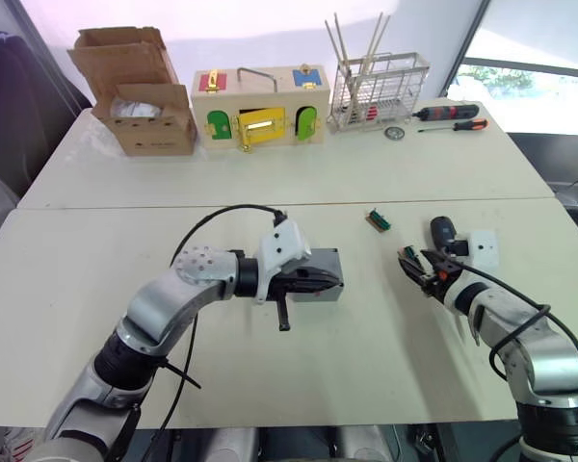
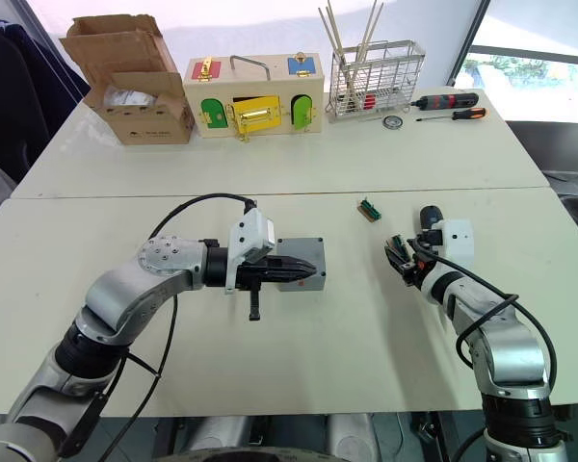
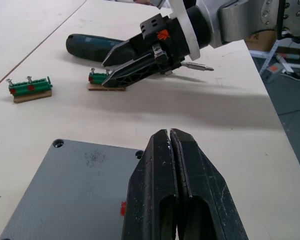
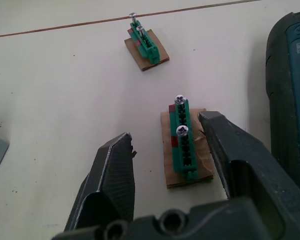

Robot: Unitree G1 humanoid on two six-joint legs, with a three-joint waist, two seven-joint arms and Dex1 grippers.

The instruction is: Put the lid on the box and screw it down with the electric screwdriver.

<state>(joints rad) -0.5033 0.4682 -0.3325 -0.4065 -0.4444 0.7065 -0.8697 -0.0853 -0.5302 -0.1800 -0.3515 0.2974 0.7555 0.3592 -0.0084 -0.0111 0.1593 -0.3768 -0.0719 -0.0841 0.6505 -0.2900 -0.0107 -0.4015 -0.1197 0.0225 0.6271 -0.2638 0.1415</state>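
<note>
Table: a wide white tabletop (image 1: 366,183) is carrying everything, with unrelated clutter sitting along its far edge.
Box and lid: a small square grey plastic box (image 2: 306,265) is sitting near the table's middle, and the flat grey lid (image 3: 75,192) with corner screw holes is lying on top of it, so placing looks done.
Left gripper: the left gripper (image 2: 308,271) is resting over the lid with its black fingers pressed together, gripping nothing.
Electric screwdriver: the thick black cylindrical electric screwdriver (image 1: 444,234) is lying on the table to the right, not picked up.
Right gripper: the right gripper (image 4: 165,165) is hovering half open and closing around a small green screw strip on brown card (image 4: 182,147), just beside the screwdriver.
Remaining: screwing down appears not yet started.
</note>
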